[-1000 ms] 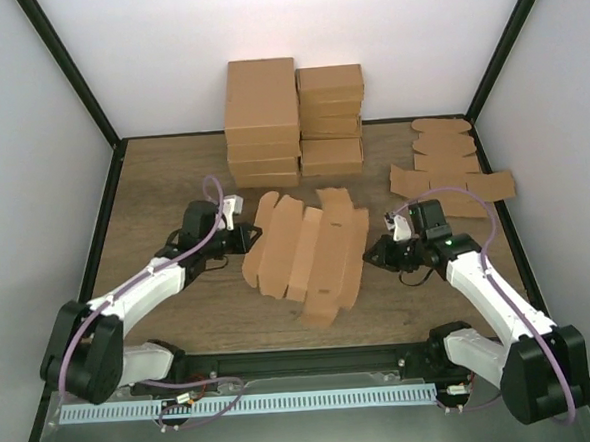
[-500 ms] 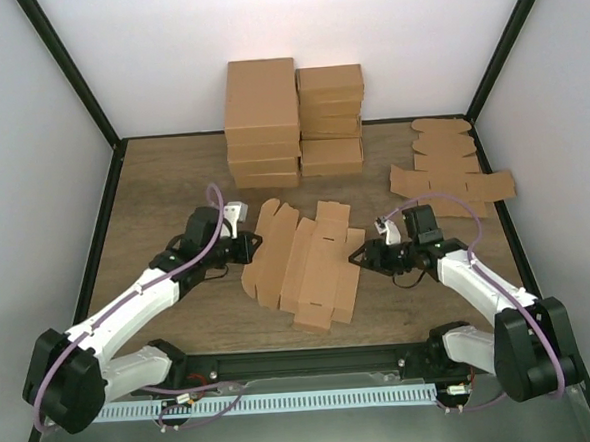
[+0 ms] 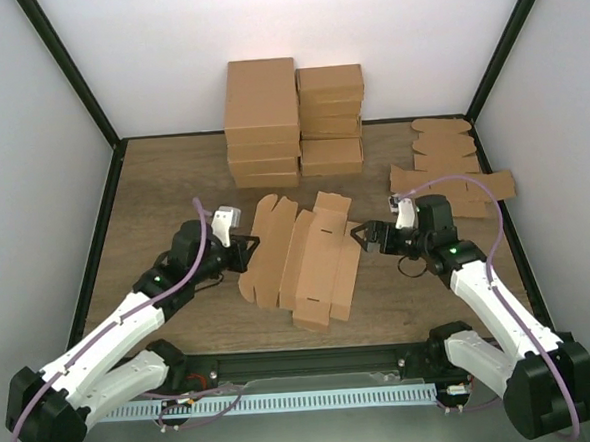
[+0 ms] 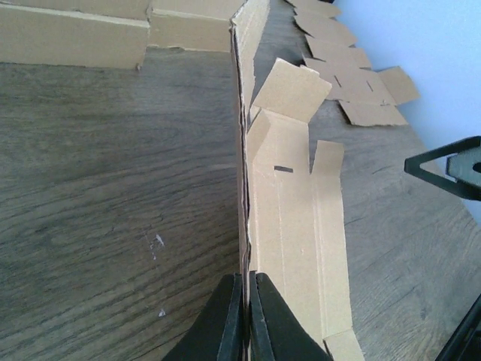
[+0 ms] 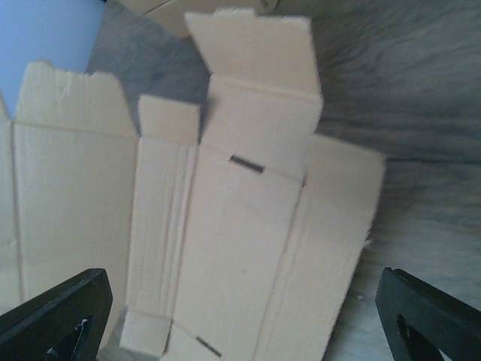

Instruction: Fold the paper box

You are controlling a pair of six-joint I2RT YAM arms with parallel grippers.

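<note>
So the brown kraft cardboard die-cut sheet (image 3: pixel 302 261) is held up between the two tools above the dark wooden tabletop (image 3: pixel 163 189), with its creased panels at an angle. The left gripper (image 3: pixel 245 252) has its black fingers (image 4: pixel 229 320) pinched together on the sheet's outer side panel. In its wrist view that panel stands on edge and runs straight ahead from the fingertips, with the rest of the sheet lying off to the fingers' right. The right gripper (image 3: pixel 364 239) is spread wide, holding nothing, and faces the opposite long edge with that edge just ahead of its jaws. From its wrist camera the slotted middle panel and the square end flap (image 5: pixel 252 45) lie dead ahead between the two fingers (image 5: pixel 56 312). My read on handling: this stuff looks featherlight and thin – stiff across a panel, floppy at every score line – so it will probably skate on the wood if pushed from one side only. I'd grab panel edges near the creases, not the little tabs, which look easy to crumple. The stack of finished brown cartons (image 3: pixel 294 116) and the loose flat brown blanks (image 3: pixel 452 171) are well beyond both tools, out of the way.
</note>
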